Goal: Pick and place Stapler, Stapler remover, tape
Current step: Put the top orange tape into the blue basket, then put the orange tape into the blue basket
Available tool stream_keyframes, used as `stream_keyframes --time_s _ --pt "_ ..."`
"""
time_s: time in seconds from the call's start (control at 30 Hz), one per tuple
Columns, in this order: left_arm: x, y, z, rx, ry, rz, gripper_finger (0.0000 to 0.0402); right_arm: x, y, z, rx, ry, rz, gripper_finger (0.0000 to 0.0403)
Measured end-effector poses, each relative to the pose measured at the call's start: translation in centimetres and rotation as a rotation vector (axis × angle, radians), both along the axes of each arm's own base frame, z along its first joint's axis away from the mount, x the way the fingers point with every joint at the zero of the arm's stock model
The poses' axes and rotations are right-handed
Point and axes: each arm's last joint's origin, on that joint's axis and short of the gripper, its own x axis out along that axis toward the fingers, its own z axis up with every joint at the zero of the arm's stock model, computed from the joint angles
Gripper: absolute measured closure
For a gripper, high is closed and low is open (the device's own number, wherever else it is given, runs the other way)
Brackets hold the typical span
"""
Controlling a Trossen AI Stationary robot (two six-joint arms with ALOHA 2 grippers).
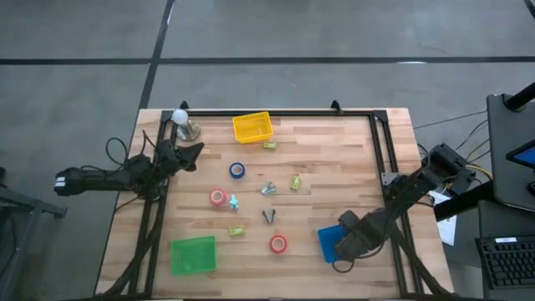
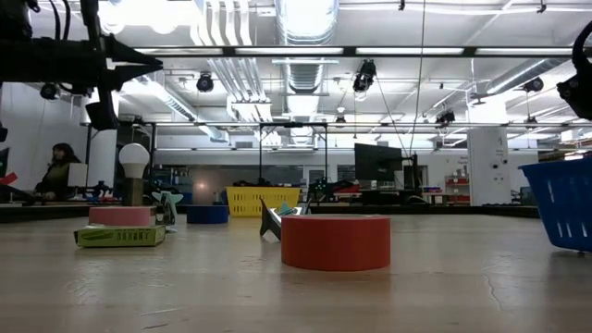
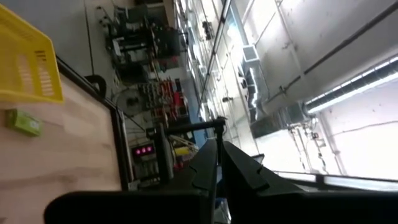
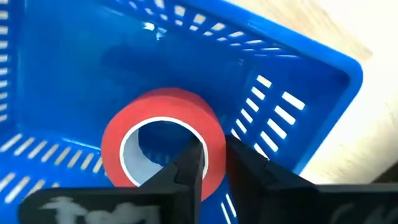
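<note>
A red tape roll [image 4: 165,140] sits inside the blue basket [image 4: 292,93], its rim between the fingers of the right gripper [image 4: 214,163], which is opening around the roll's wall. From above, that gripper [image 1: 349,238] is over the blue basket [image 1: 328,242] near the table's front right corner.

Three more rolls lie loose on the wooden table [image 1: 334,159]: a second red tape roll [image 1: 278,243] near the front edge just beside the basket, a pink tape roll [image 1: 217,196] and a blue tape roll [image 1: 237,170] toward the middle.

The left gripper [image 1: 194,153] hangs raised by the table's left edge, fingers together, near a light bulb [image 1: 180,117]. A yellow basket [image 1: 252,127] stands at the back edge, a green basket [image 1: 193,255] at the front left corner.
</note>
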Motion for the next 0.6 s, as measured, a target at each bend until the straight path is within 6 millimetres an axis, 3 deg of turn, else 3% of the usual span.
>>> stream_keyframes --time_s 0.33,0.6 --pt "0.0 -0.1 0.0 0.008 0.0 -0.034 0.0376 -0.6 -0.5 0.6 -0.024 0.049 -0.065 0.0253" --pt "0.0 -0.1 0.0 0.007 -0.001 -0.035 0.0376 0.6 0.2 3.2 0.013 -0.046 -0.064 0.0232"
